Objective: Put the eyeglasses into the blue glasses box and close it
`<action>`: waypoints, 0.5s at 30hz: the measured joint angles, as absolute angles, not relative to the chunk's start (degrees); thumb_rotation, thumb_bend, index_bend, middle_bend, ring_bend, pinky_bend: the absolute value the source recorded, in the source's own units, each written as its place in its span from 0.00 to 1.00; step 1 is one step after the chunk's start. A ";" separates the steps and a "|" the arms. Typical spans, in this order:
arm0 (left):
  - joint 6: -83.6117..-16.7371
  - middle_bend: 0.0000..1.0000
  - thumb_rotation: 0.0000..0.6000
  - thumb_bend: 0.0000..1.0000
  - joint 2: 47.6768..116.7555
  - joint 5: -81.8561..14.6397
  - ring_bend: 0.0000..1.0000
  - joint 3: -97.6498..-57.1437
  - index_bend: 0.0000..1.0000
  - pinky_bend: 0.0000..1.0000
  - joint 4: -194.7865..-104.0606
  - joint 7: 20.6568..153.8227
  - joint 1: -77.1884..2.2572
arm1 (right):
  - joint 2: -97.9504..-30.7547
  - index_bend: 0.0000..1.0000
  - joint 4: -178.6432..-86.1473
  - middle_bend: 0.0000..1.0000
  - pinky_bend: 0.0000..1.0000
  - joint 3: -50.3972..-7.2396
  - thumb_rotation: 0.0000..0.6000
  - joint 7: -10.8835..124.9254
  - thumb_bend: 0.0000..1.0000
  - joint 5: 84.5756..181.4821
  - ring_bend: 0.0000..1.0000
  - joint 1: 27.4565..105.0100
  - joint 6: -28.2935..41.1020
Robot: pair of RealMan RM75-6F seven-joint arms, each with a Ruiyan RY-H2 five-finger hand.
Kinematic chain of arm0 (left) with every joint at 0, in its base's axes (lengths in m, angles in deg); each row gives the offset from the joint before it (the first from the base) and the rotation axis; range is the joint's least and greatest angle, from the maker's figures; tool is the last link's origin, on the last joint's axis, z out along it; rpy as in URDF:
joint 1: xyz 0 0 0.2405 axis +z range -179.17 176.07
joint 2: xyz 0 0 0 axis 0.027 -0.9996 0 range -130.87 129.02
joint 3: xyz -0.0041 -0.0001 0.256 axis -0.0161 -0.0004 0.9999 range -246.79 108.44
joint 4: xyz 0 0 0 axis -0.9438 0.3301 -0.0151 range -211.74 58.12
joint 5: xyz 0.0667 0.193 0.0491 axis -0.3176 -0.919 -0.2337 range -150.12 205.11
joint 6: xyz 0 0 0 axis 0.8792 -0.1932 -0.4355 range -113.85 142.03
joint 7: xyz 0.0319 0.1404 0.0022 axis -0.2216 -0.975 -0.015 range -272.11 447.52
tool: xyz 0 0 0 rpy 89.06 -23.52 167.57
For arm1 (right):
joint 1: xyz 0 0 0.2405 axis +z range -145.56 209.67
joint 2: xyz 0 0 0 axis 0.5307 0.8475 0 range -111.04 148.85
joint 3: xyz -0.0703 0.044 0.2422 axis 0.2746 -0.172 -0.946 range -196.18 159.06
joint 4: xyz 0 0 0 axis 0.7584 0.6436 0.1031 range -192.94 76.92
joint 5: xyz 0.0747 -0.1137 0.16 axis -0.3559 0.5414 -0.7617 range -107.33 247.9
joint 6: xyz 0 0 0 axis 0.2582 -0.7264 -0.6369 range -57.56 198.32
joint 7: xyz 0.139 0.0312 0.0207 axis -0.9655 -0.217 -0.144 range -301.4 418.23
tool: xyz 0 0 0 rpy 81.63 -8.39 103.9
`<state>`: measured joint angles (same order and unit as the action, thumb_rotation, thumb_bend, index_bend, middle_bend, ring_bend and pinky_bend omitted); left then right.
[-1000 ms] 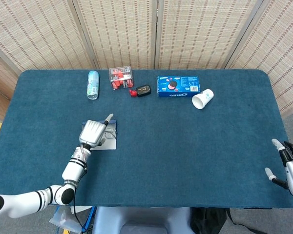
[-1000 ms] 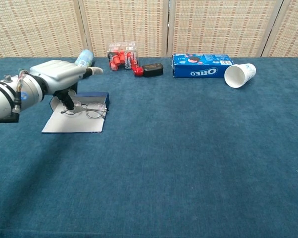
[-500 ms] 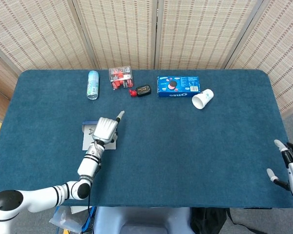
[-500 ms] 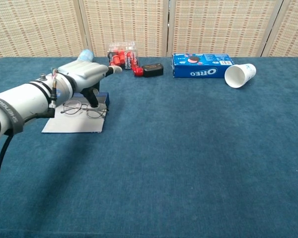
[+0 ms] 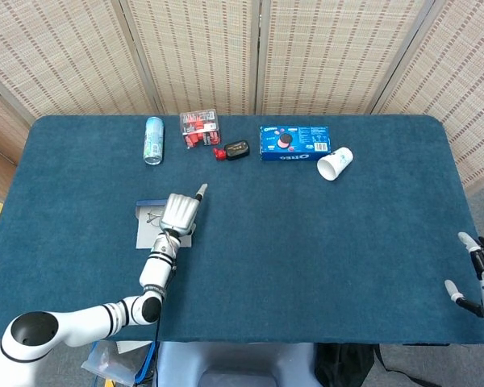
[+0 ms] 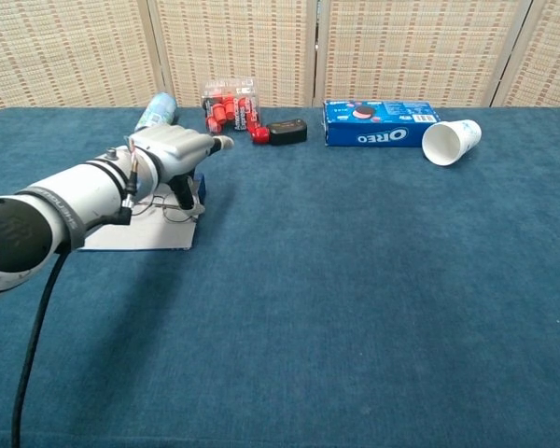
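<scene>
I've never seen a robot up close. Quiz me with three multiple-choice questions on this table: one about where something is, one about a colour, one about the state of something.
1. Where is the left hand?
A. over the glasses box
B. by the paper cup
C. off the table

2. What colour is the Oreo box?
A. red
B. blue
C. green

3. How does the paper cup lie?
A. upright
B. upside down
C. on its side

Answers: 1 A, it hovers at the open box with the eyeglasses. 2 B, its panels are blue. 3 C, its mouth faces sideways.
</scene>
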<state>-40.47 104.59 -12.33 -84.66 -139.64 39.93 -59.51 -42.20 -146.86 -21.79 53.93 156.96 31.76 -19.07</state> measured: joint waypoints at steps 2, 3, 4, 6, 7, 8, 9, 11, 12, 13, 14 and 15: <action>-40.17 1.00 1.00 0.25 104.77 -11.72 1.00 -84.73 0.00 1.00 -139.23 39.59 -59.67 | -42.22 0.07 -146.79 0.19 0.15 -21.82 1.00 53.87 0.28 156.95 0.10 31.72 -19.12; -40.12 1.00 1.00 0.25 104.86 -11.55 1.00 -84.73 0.00 1.00 -138.92 39.37 -59.76 | -42.23 0.07 -146.75 0.19 0.15 -21.84 1.00 53.84 0.28 156.93 0.10 31.71 -19.14; -40.09 1.00 1.00 0.25 104.97 -11.41 1.00 -84.72 0.00 1.00 -138.57 39.15 -59.84 | -42.23 0.07 -146.73 0.19 0.15 -21.85 1.00 53.82 0.28 156.89 0.10 31.69 -19.13; -40.04 1.00 1.00 0.25 105.21 -11.01 1.00 -84.74 0.00 1.00 -137.81 38.78 -60.01 | -42.23 0.07 -146.71 0.19 0.15 -21.85 1.00 53.80 0.28 156.84 0.10 31.64 -19.12; -39.95 1.00 1.00 0.25 105.28 -10.76 1.00 -84.78 0.00 1.00 -137.58 38.68 -60.06 | -42.25 0.07 -146.71 0.19 0.15 -21.85 1.00 53.80 0.28 156.77 0.10 31.62 -19.09; -39.86 1.00 1.00 0.25 105.35 -10.44 1.00 -84.83 0.00 1.00 -137.29 38.49 -60.14 | -42.27 0.07 -146.69 0.19 0.15 -21.86 1.00 53.80 0.28 156.70 0.10 31.60 -19.06; -39.83 1.00 1.00 0.25 105.41 -10.30 1.00 -84.85 0.00 1.00 -137.03 38.32 -60.19 | -42.31 0.07 -146.67 0.19 0.15 -21.86 1.00 53.80 0.28 156.63 0.10 31.59 -19.00; -39.75 1.00 1.00 0.25 105.57 -9.92 1.00 -84.89 0.00 1.00 -136.32 37.91 -60.33 | -42.39 0.07 -146.67 0.19 0.15 -21.86 1.00 53.83 0.28 156.54 0.10 31.56 -18.92; -39.70 1.00 1.00 0.25 105.64 -9.73 1.00 -84.89 0.00 1.00 -136.00 37.68 -60.38 | -42.39 0.07 -146.69 0.19 0.15 -21.86 1.00 53.88 0.28 156.54 0.10 31.54 -18.93; -39.62 1.00 1.00 0.25 105.70 -9.49 1.00 -84.89 0.00 1.00 -135.67 37.42 -60.44 | -42.39 0.07 -146.72 0.19 0.15 -21.87 1.00 53.92 0.28 156.55 0.10 31.50 -19.00; -39.51 1.00 1.00 0.25 105.77 -9.17 1.00 -84.91 0.00 1.00 -135.23 37.10 -60.51 | -42.38 0.07 -146.76 0.19 0.15 -21.89 1.00 53.96 0.28 156.55 0.10 31.47 -19.06; -39.43 1.00 1.00 0.25 105.83 -8.99 1.00 -84.94 0.00 1.00 -134.90 36.97 -60.56 | -42.36 0.07 -146.81 0.19 0.15 -21.90 1.00 54.00 0.28 156.54 0.10 31.44 -19.09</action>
<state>-39.43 105.83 -8.99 -84.94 -134.90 36.97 -60.56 -42.36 -146.81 -21.90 54.00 156.54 31.44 -19.09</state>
